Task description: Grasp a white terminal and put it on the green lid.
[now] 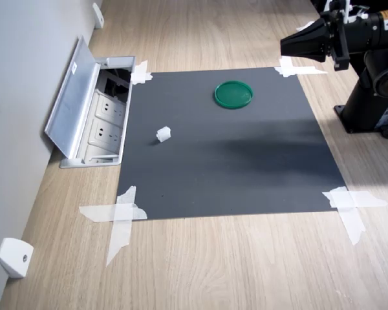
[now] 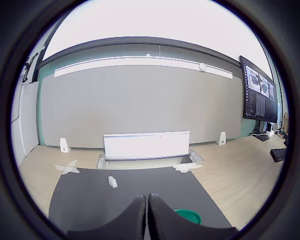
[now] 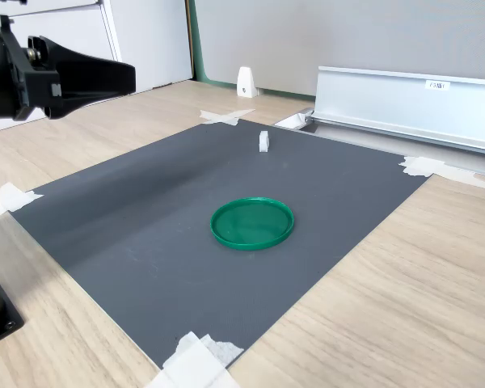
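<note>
With our gripper [image 1: 286, 46] pressed together and empty at the upper right of the first exterior view, we should spread it, then descend squarely over the white terminal [image 1: 163, 134] left of centre, apart from the green lid [image 1: 233, 94].

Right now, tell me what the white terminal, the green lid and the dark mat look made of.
White terminal: likely matte moulded plastic, blocky. Green lid: likely smooth plastic, slight sheen, raised rim. Dark mat: thin, matte grey sheet, perhaps paper or rubber; taped flat at corners.
</note>
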Controlling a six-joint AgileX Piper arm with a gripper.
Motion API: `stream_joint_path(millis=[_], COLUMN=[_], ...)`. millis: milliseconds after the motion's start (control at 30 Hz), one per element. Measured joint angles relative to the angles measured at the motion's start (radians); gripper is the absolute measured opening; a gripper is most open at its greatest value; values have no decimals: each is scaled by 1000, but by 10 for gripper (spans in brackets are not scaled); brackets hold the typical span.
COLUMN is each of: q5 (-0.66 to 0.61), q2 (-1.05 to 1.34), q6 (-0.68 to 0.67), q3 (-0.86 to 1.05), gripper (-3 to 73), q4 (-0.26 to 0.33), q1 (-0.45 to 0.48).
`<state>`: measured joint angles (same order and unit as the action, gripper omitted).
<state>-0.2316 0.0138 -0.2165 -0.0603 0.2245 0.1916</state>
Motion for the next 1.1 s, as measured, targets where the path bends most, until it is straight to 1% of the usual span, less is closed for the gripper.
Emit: stream_joint_path(millis=[633, 767, 867, 933, 1100], q5=[-5, -22, -59, -106, -268], q2=[-3, -74, -157, -225, -413], q6=[0, 0, 0, 0, -1], q3=[7, -38, -99, -153, -315], gripper=[-9, -9, -9, -9, -9], q4=[0, -5, -24, -48, -125], q1=[0, 0, 0, 0, 0])
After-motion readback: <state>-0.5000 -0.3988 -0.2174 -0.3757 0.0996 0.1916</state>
